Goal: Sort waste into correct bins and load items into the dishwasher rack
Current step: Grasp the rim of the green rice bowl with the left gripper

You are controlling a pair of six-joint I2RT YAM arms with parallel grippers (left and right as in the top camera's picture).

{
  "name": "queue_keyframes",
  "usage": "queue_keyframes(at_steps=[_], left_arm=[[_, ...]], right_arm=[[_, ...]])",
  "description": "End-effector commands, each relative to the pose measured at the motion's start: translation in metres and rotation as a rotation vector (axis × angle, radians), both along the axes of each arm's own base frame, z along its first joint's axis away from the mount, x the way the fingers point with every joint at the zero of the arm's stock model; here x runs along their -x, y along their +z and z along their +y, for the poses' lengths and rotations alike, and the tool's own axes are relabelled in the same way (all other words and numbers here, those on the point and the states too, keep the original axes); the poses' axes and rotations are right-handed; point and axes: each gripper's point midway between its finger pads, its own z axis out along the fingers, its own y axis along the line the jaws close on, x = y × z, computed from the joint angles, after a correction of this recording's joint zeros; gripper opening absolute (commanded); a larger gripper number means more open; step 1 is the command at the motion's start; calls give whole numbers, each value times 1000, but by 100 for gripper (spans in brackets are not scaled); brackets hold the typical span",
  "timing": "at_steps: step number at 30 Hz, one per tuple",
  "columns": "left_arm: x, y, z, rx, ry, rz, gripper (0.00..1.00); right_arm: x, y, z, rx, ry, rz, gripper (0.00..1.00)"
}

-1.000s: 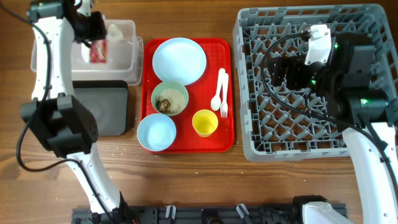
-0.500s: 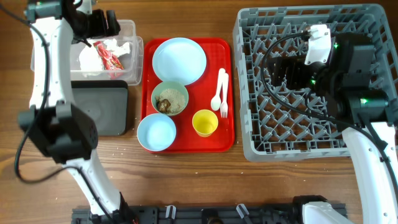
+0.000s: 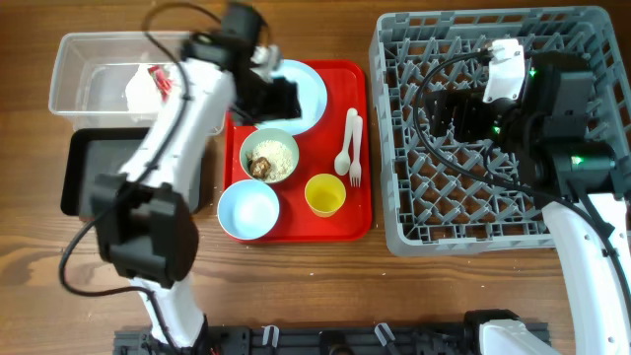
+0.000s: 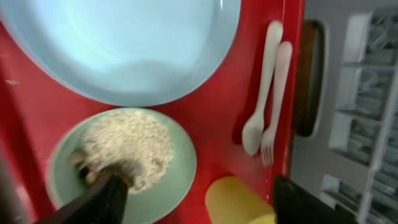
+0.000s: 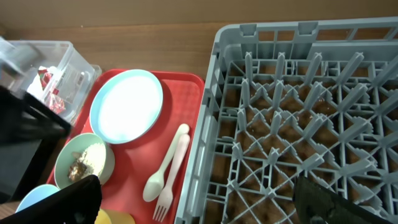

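Note:
The red wrapper (image 3: 160,81) and white napkin (image 3: 141,91) lie in the clear tub (image 3: 79,59); the black tray (image 3: 94,177) sits in front of it. My left gripper (image 3: 274,102) is open and empty over the red tray, between the light blue plate (image 3: 301,94) and the mint bowl (image 3: 269,156) of food scraps (image 4: 127,146). In the left wrist view the open gripper (image 4: 199,205) hangs above the bowl (image 4: 180,168), the yellow cup (image 4: 239,202), spoon (image 4: 261,93) and fork (image 4: 277,106). My right gripper (image 3: 439,116) is open and empty above the grey rack (image 3: 582,212).
The red tray (image 3: 363,222) also holds a light blue bowl (image 3: 247,209) and the yellow cup (image 3: 324,194). The right wrist view shows the rack (image 5: 298,112), plate (image 5: 126,104), spoon (image 5: 165,168) and tub (image 5: 62,59).
My left arm has swung right from the clear tub to over the red tray. The wrapper stays in the tub. The right arm has not moved.

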Motion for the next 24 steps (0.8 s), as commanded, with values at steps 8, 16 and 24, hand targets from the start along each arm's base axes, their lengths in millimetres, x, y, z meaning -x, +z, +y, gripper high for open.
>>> queue_keyframes(at_steps=[8, 16, 24], left_arm=[[26, -67, -20, -269, 70, -34, 48], [29, -92, -17, -286, 46, -35, 41], [31, -97, -17, -307, -86, -49, 38]], right_arm=[[-3, 7, 2, -25, 3, -6, 99], [-3, 7, 2, -31, -1, -3, 100], [-3, 7, 2, -42, -11, 2, 100]])
